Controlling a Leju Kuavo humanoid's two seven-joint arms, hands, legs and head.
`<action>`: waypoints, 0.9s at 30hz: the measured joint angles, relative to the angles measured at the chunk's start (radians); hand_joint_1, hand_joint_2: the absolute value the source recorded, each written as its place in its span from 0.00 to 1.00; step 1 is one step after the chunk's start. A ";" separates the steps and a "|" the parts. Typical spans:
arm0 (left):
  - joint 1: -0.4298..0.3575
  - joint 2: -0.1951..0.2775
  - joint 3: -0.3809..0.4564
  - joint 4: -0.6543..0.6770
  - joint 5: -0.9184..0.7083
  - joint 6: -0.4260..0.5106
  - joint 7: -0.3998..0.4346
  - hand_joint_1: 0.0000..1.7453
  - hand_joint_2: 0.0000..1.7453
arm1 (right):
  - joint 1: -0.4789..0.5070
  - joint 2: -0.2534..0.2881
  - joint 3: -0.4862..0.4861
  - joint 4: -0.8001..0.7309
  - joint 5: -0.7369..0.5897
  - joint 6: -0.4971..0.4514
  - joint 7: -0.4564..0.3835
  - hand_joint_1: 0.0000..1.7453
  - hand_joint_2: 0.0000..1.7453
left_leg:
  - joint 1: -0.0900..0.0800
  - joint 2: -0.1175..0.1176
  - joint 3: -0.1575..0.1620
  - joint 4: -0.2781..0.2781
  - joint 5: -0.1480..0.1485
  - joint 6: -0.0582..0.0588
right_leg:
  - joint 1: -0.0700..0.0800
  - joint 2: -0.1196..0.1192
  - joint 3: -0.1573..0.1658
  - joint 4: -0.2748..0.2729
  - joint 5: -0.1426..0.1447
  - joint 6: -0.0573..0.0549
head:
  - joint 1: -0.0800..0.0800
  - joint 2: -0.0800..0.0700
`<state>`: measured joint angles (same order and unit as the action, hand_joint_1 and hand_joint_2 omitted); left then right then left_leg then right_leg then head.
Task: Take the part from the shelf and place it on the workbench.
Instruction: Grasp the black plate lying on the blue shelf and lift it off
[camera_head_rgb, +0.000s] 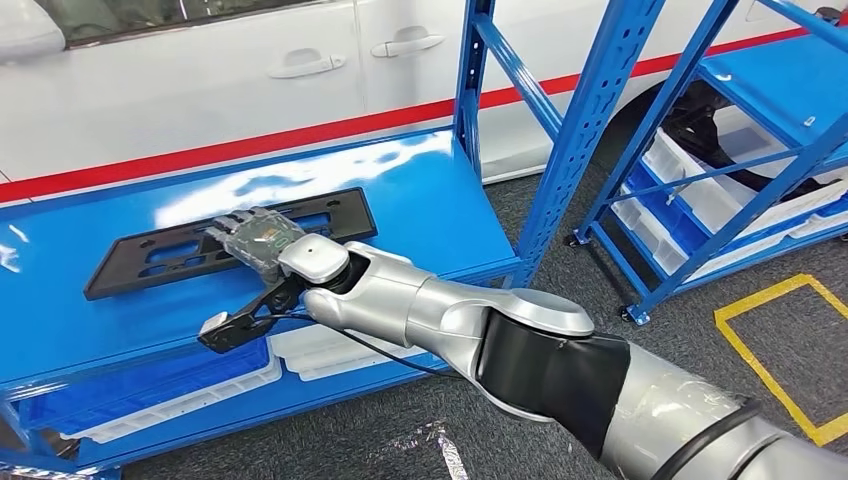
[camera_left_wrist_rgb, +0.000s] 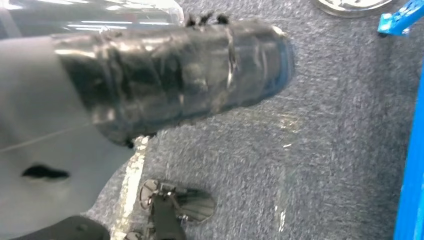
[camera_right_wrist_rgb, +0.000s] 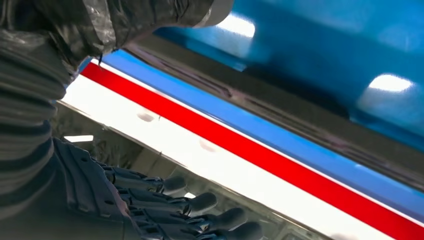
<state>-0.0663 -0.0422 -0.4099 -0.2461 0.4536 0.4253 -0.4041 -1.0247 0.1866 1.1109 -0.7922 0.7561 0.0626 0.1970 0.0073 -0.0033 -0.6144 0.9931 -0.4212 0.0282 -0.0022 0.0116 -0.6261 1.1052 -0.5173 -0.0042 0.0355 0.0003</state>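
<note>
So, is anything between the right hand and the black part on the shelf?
Nothing: in the head view the right hand lies directly on the black part.

The right hand (camera_right_wrist_rgb: 125, 200) comes in at the picture's edge, its grey ribbed cover (camera_right_wrist_rgb: 25, 125) beside a taped grey thumb (camera_right_wrist_rgb: 125, 17); its dark fingers (camera_right_wrist_rgb: 200, 202) lie stretched out side by side, apart from the thumb, with nothing between them; just beyond the thumb runs the dark edge of the part (camera_right_wrist_rgb: 280, 115), lying along the glossy blue shelf (camera_right_wrist_rgb: 320, 45); beside the part, on the fingers' side, runs a lighter blue strip (camera_right_wrist_rgb: 280, 145), then a red stripe (camera_right_wrist_rgb: 240, 145) on a white surface (camera_right_wrist_rgb: 200, 165); the fingertips reach alongside that white surface.
</note>
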 joint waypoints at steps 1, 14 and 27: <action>-0.001 0.000 0.000 0.000 0.001 0.000 0.000 0.00 0.00 | 0.000 -0.003 0.000 0.010 -0.001 0.001 0.001 0.00 1.00 | -0.001 0.000 0.004 -0.001 -0.002 0.003 | -0.001 -0.001 -0.030 0.059 -0.025 0.003 | 0.000 0.000; -0.003 0.001 -0.005 0.001 0.014 0.001 0.012 0.00 0.00 | 0.016 -0.028 0.000 0.102 -0.040 0.042 0.007 0.00 1.00 | 0.003 -0.002 0.005 0.065 -0.072 -0.034 | -0.016 -0.001 -0.026 -0.040 0.069 -0.017 | 0.000 0.000; -0.005 0.006 -0.015 0.001 0.019 -0.001 0.007 0.00 0.00 | 0.025 -0.015 0.000 0.138 -0.056 0.042 -0.014 0.00 1.00 | -0.027 -0.001 -0.026 0.032 0.000 0.022 | 0.002 0.003 0.032 -0.060 0.035 -0.026 | 0.000 0.000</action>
<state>-0.0712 -0.0362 -0.4254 -0.2449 0.4730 0.4239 -0.3966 -0.9998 0.1713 1.1109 -0.6539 0.7006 0.1044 0.1835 -0.0196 -0.0043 -0.6402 1.0250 -0.4210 0.0504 0.0003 0.0143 -0.5938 1.0456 -0.4824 -0.0305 0.0358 0.0004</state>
